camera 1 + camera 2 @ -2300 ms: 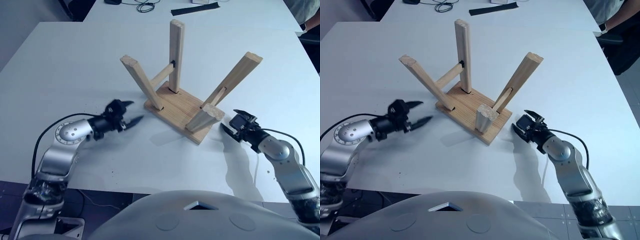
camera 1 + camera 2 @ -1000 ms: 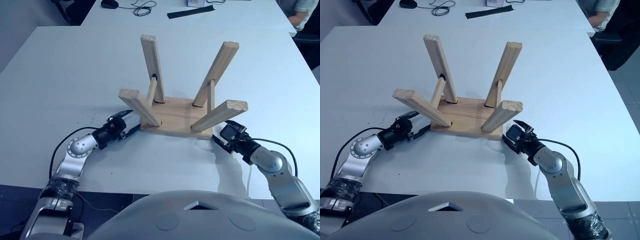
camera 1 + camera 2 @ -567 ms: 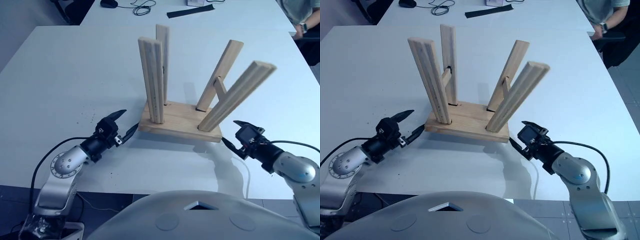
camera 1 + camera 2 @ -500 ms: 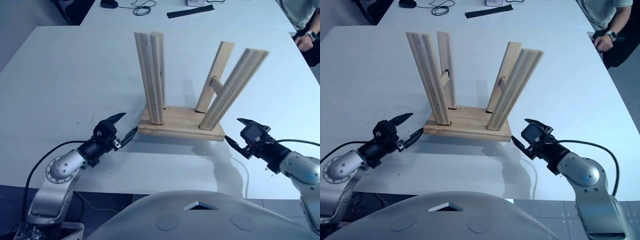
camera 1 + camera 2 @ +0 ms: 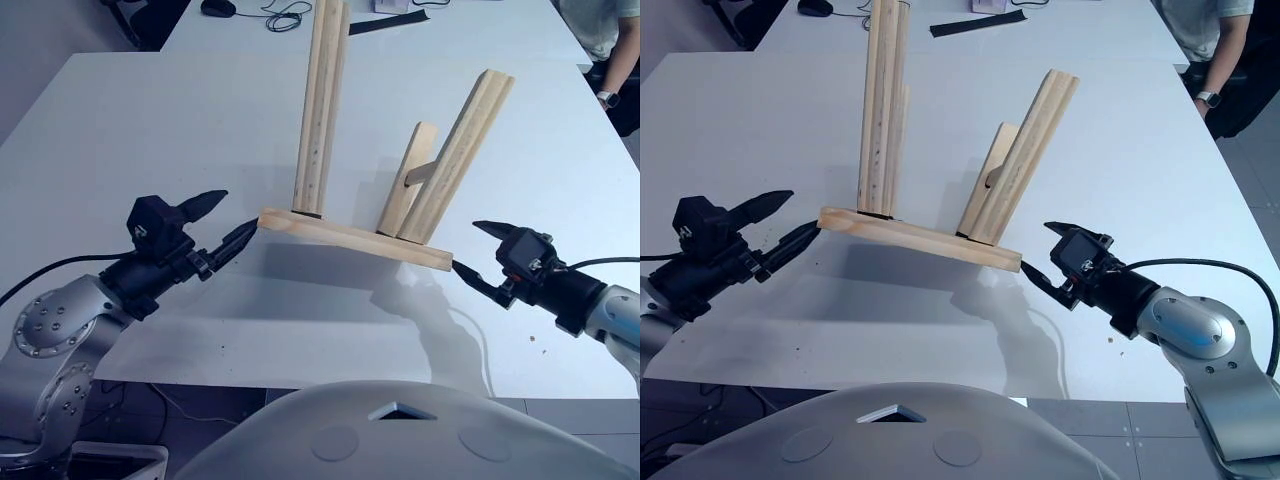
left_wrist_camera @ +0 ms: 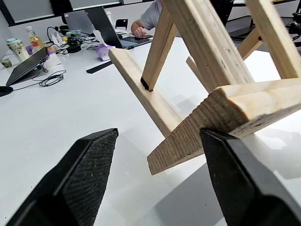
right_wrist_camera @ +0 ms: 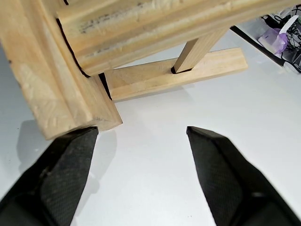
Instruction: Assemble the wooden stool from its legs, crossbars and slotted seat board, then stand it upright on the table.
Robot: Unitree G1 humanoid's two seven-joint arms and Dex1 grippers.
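Holding the stool [image 5: 400, 212] upside down and clear of the table [image 5: 130, 120], seat board [image 5: 350, 238] lowest, casting a shadow on the tabletop beneath. Bracing the board's 9 o'clock end with the left gripper [image 5: 238, 210], spread wide, lower finger pressed against the end face; pinching nothing. Doing the same at the 3 o'clock end with the right gripper [image 5: 466, 247], likewise spread wide, lower finger against the board's corner, upper finger apart from the wood. Carrying the board on a slant, it seems: higher at 9 o'clock, lower at 3 o'clock.

Judging the assembly as done, or very nearly. Showing near-vertical legs [image 5: 322, 120] rising from the board's 9 o'clock half and leaning legs [image 5: 460, 150] tipping toward 1 o'clock from the other half, all seated in the board. Showing one crossbar [image 5: 425, 172] joining the leaning pair; cannot tell about the bar of the other pair, hidden behind the near leg.

Leaving, by this reading, only the last part: turning the whole piece over so the legs point down, then setting it on the table. Held only by the squeeze between the two grippers' fingers, so probably prone to sliding off if tipped much further.
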